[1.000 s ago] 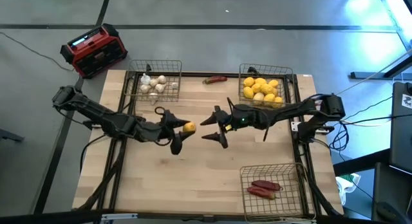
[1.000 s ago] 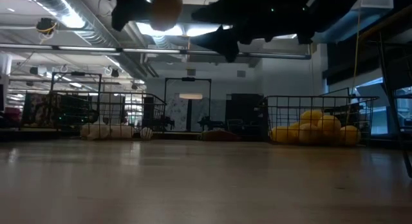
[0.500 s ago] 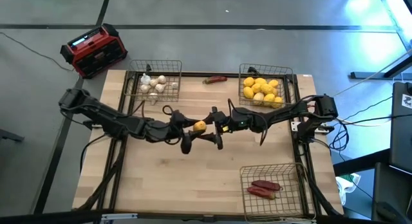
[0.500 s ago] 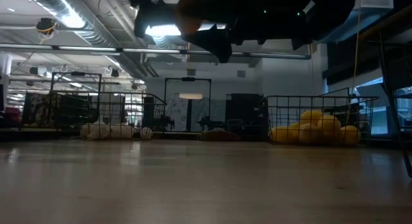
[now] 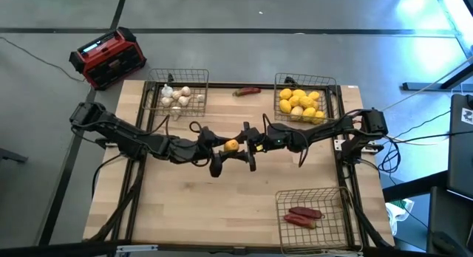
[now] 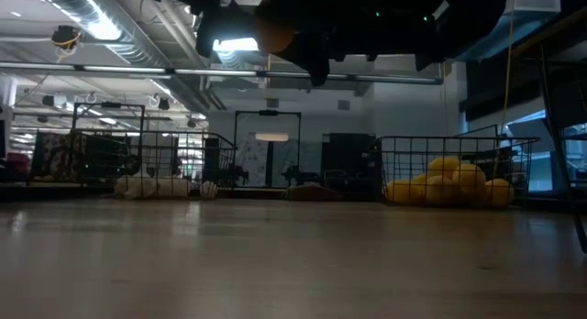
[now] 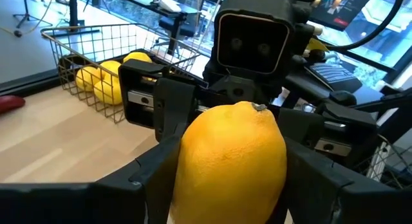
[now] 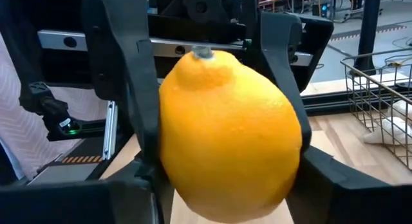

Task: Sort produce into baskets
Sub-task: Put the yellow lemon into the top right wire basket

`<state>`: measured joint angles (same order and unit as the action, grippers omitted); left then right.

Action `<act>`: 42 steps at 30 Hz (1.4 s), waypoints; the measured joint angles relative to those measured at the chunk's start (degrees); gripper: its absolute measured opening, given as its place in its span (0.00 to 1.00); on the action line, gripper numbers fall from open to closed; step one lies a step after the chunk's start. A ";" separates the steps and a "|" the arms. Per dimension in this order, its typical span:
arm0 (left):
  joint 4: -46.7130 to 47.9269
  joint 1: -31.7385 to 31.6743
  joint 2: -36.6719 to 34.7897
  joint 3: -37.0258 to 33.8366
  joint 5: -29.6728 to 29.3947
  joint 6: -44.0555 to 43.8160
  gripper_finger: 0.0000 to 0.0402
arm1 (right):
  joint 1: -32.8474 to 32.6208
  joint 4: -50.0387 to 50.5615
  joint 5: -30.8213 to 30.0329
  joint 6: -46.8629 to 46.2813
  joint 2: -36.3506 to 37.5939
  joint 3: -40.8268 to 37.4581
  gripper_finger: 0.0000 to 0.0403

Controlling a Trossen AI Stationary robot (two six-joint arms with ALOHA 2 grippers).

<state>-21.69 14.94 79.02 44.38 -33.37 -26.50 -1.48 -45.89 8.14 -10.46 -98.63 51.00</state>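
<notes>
at the near edge of the table, the near basket (image 5: 313, 208) on the right side holds two dark red peppers (image 5: 304, 216), so that sort looks done apart from one stray.

over the middle of the table, well above the wood, a single lemon (image 5: 231, 145) is caught between both arms. the left gripper (image 5: 219, 148) has its fingers partly open and pressed to the lemon's sides. the right gripper (image 5: 247, 148) faces it, its fingers also partly open and bracketing the same fruit. both wrist views show the two pairs of dark fingers around the yellow skin. whether the right one already bears any of the load i cannot tell. this reads as a hand-over in mid-air (left to right, i judge, since the lemon basket sits on the right arm's side).

at the far edge, the left far basket (image 5: 175, 77) holds the whitish garlic bulbs (image 5: 176, 97), and the right far basket (image 5: 306, 82) holds a heap of lemons. between these two, one red pepper (image 5: 247, 91) lies loose on the table.

what seems left: finishing this lemon's trip to its basket, then moving the loose pepper to the near basket.
</notes>
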 joint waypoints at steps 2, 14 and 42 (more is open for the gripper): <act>0.37 0.00 -0.06 0.00 -0.02 0.26 0.57 | 0.00 -0.19 -0.02 0.11 0.00 0.00 0.51; 4.47 -0.04 -1.88 0.00 -1.46 1.85 0.74 | -0.01 0.96 -0.51 -2.52 0.00 0.00 0.54; 31.30 1.93 -3.42 -0.04 -3.28 -4.51 0.77 | 16.12 57.84 -20.70 -2.28 34.72 0.09 0.54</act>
<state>9.61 16.87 75.60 44.34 -36.64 -31.01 14.64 11.95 -12.56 -12.74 -63.91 51.09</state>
